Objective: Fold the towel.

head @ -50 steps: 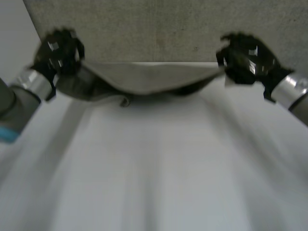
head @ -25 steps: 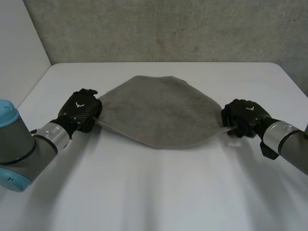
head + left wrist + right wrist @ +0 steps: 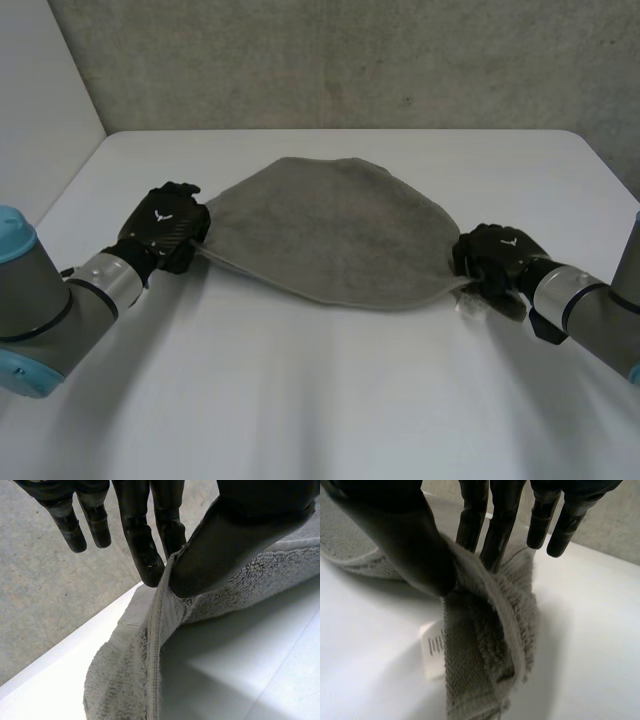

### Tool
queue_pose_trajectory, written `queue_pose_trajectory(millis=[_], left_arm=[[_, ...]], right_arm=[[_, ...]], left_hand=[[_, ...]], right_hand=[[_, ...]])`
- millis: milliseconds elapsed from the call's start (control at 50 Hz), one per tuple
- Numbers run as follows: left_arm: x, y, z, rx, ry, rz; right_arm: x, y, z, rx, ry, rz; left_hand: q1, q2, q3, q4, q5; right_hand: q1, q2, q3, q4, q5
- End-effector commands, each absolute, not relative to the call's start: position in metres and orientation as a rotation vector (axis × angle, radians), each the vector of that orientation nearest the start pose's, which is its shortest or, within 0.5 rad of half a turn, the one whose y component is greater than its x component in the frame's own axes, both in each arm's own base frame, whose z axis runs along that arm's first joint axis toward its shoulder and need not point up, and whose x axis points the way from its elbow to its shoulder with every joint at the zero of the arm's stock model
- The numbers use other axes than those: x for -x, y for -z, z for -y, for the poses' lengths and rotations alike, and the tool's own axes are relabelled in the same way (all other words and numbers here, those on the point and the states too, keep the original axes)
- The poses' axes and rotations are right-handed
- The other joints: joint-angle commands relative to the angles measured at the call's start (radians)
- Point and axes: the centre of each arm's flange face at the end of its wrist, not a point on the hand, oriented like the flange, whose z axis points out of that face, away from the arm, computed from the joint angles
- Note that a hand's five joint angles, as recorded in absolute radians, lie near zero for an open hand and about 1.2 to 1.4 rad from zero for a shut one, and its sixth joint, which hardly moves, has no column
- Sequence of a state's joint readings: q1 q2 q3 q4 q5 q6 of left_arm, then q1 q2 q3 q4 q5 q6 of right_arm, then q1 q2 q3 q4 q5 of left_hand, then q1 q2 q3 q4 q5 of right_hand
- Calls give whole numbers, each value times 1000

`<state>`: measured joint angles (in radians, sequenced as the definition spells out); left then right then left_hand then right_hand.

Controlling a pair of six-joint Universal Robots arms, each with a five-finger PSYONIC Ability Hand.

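Left hand (image 3: 163, 228) is pinching the left corner of the grey towel (image 3: 330, 225), its thumb pressing the hemmed edge against the fingers (image 3: 142, 545) (the left wrist view is showing this plainly). That corner is riding a little above the white table (image 3: 320, 400). Right hand (image 3: 495, 260) is gripping the opposite, right corner in the same way: thumb on one side of the bunched cloth and fingers on the other, with the cloth hanging in folds below the pinch. A small white label (image 3: 432, 650) is sticking out from the towel just beside that hand. The towel is lying spread between the two hands across the middle of the table, its far edge rounding toward the grey wall (image 3: 350, 60) and its near edge curving toward the robot. Both arms are reaching in from the near left and near right.
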<state>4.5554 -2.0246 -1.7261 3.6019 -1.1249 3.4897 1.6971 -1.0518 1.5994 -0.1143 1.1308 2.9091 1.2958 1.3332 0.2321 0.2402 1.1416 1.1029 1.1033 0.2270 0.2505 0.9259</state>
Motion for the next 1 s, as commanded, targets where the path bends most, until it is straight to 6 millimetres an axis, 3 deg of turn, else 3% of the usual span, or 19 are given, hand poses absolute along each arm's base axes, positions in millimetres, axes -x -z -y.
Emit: queue_pose_trajectory(millis=[20,100,260,300,360,540,560,680,720,780,1000], left_arm=[[222,-156,321,-1083,2199,-2278],[220,-158,323,-1070,2202,-2270],[216,-155,330,-1053,2200,-2264],[212,-154,333,-1036,2191,-2270],[211,-154,333,-1034,2190,-2270],[211,-154,333,-1032,2191,-2272],[211,-154,333,-1030,2192,-2270],[211,-151,334,-1033,2186,-2273],[211,-146,334,-1037,2171,-2287],[212,-139,337,-1039,2156,-2299],[211,-127,347,-1022,2124,-2316]], right_arm=[[-208,-172,322,705,1640,-2189],[-207,-175,325,684,1660,-2171],[-198,-160,335,662,1648,-2207],[-192,-159,338,630,1642,-2223],[-192,-160,339,626,1646,-2223],[-194,-145,338,639,1607,-2242],[-194,-141,340,641,1595,-2246],[-194,-138,342,639,1584,-2249],[-195,-138,342,642,1583,-2243],[-196,-139,341,650,1579,-2232],[-196,-142,339,652,1581,-2227]], left_hand=[[100,63,-58,-66,80],[100,63,-58,-66,80],[100,63,-58,-66,80],[100,63,-58,-66,80],[100,63,-58,-66,80],[100,63,-58,-66,80],[100,63,-58,-66,80],[100,63,-58,-66,80],[-188,-225,-58,-66,-208],[-395,-432,-58,-66,-415],[-492,-530,-58,-66,-512]], right_hand=[[293,293,-52,-76,296],[293,293,-52,-76,296],[293,293,-52,-76,296],[22,22,-52,-76,24],[21,21,-52,-76,24],[92,91,-52,-76,94],[291,291,-52,-76,294],[293,293,-52,-76,296],[293,293,-52,-76,296],[293,293,-52,-76,296],[293,293,-52,-76,296]])
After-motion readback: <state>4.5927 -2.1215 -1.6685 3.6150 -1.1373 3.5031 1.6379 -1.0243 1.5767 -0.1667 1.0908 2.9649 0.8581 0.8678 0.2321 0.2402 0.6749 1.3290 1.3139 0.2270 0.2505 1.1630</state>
